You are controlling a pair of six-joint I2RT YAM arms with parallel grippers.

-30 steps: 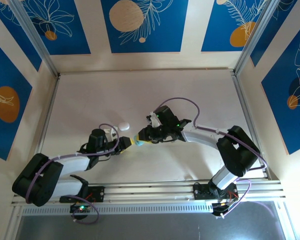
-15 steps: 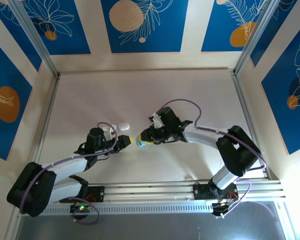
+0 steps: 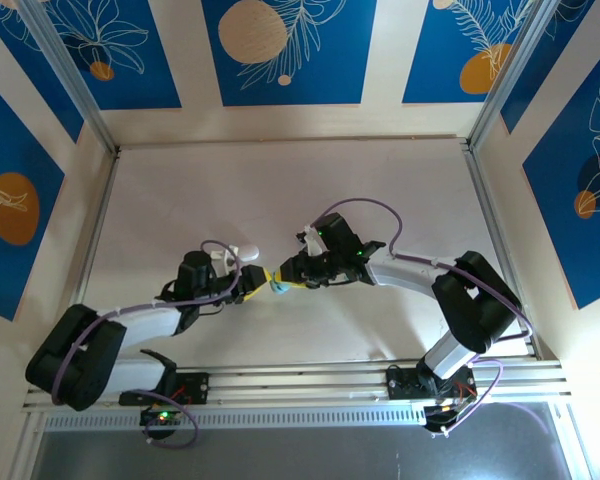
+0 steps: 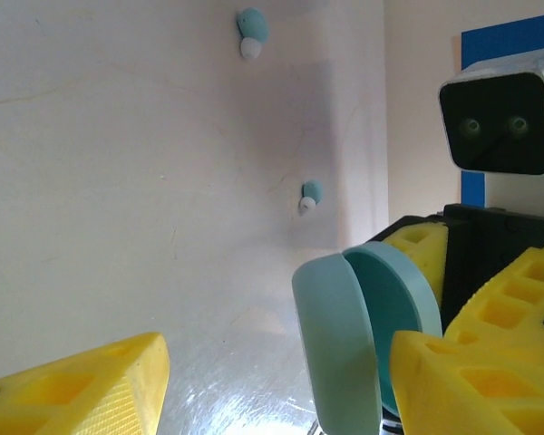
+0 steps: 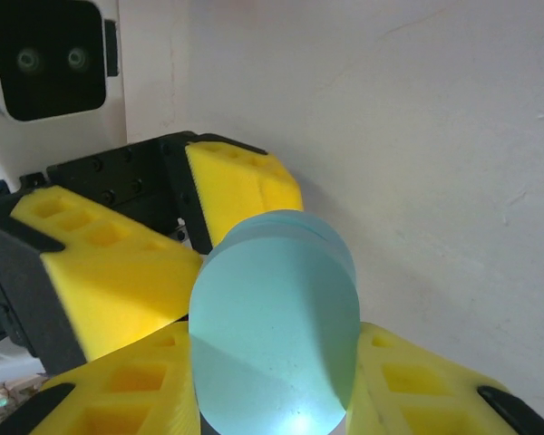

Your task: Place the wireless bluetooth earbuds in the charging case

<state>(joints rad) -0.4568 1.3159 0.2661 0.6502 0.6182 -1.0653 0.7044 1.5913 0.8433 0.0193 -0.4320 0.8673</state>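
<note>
The right gripper is clamped on the pale blue case, holding it on edge near the middle of the table. The left gripper reaches in from the left and stands open, its fingers on either side of the case, one of them well clear of it. The case's lid is ajar. A white oval lies just far of the left gripper. Two pale blue buds lie on the table, apart from the case and from each other.
</note>
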